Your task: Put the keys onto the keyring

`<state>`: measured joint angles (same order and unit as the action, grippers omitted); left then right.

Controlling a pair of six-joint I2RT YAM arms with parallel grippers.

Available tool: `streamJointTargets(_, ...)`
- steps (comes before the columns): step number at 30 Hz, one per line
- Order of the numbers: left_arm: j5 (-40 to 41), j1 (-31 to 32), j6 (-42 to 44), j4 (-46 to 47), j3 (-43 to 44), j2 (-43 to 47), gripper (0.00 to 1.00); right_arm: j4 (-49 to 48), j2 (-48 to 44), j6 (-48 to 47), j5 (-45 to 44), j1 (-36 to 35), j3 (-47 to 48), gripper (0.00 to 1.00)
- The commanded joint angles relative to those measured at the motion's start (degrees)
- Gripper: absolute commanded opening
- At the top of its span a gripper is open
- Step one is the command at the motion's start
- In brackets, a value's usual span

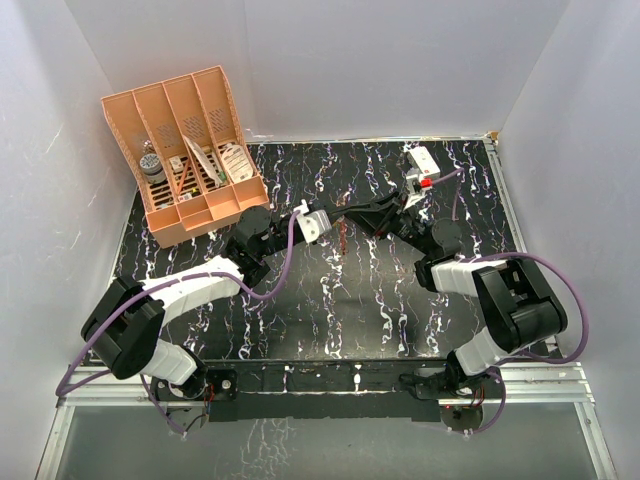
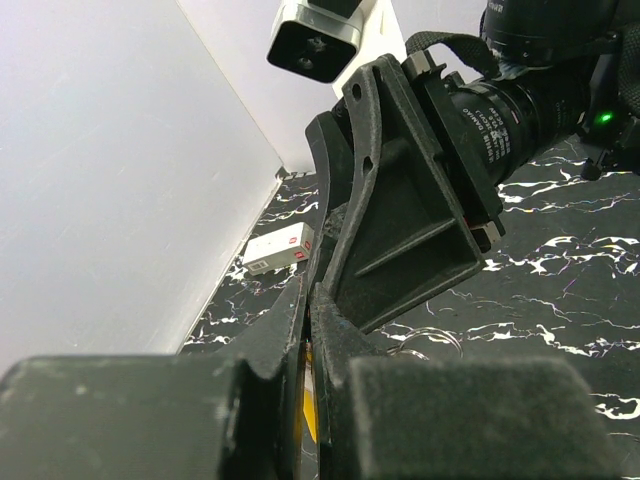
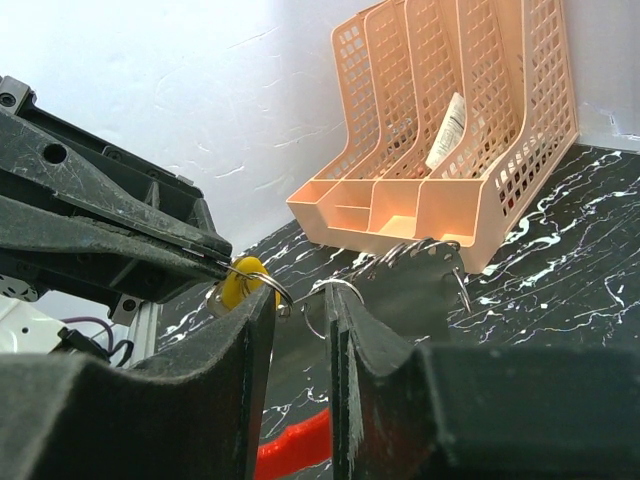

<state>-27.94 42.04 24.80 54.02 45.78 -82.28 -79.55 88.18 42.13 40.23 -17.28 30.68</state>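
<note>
Above the middle of the marbled table (image 1: 330, 320), both arms met tip to tip.

Item, left gripper (image 3: 222, 256): jaws fully closed, pinching a thin wire ring on the yellow-headed key (image 3: 243, 282), whose yellow also showed as a sliver between the fingers in the left wrist view.

Item, right gripper (image 3: 300, 302): fingers a narrow gap apart, with a wire ring (image 3: 337, 283) standing in that gap. Whether they clamped anything could not be told.

Item, keyring (image 3: 295, 447): red band, seen low in the right gripper's gap and hanging beneath the meeting point in the overhead view.

Item, silvery keys (image 3: 405, 285): a flat blade with rings, just beyond the right fingers, off the table.

Item, orange organiser (image 1: 205, 215) and white box (image 1: 421, 160): far side, well apart from the work.

Handling note, as judgement: the step appeared to be threading. It would go best with the left pinch held rigid and the key's hole squared to the band's free end. The right arm should advance slowly along the band's curve, without twisting, so nothing slips loose.
</note>
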Motion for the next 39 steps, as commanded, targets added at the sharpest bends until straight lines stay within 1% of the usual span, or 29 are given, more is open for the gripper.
streamJointTargets(1, -1.9, -0.3, -0.4, 3.8, 2.8, 0.4, 0.0, -3.9, 0.5, -1.1, -1.1, -1.0, 2.8, 0.24)
streamJointTargets(5, -1.9, -0.3, -0.5, 4.0, 2.9, 0.2, 0.0, -3.8, 0.7, -1.5, -1.5, -1.5, 3.1, 0.23)
streamJointTargets(9, -1.9, -0.3, -0.6, 4.2, 2.9, 0.1, 0.0, -3.5, 0.7, -2.3, -2.4, -1.9, 3.4, 0.16)
streamJointTargets(13, -1.9, -0.3, -0.5, 3.8, 3.1, 0.2, 0.0, -1.8, -0.2, -4.5, -3.6, -2.4, 3.1, 0.03)
streamJointTargets(15, -1.9, -0.3, -0.4, 3.7, 3.2, 0.3, 0.0, 0.0, -0.9, -5.9, -4.2, -2.7, 3.2, 0.0)
streamJointTargets(18, -1.6, -0.2, 0.0, 3.4, 3.3, 0.2, 0.0, 2.7, -2.7, -9.7, -5.8, -3.4, 2.8, 0.0)
streamJointTargets(20, -1.5, -0.3, 0.1, 3.0, 3.6, 0.1, 0.0, 6.2, -4.2, -13.5, -6.9, -4.4, 2.9, 0.0)
streamJointTargets(28, -0.8, -0.7, 0.7, 2.5, 4.2, -0.7, 0.0, 19.7, -11.8, -31.9, -13.0, -8.6, 2.5, 0.0)
streamJointTargets(39, -2.6, -3.5, 0.1, 2.4, 5.7, -2.3, 0.0, 31.3, -17.7, -46.6, -14.7, -10.4, 2.8, 0.0)
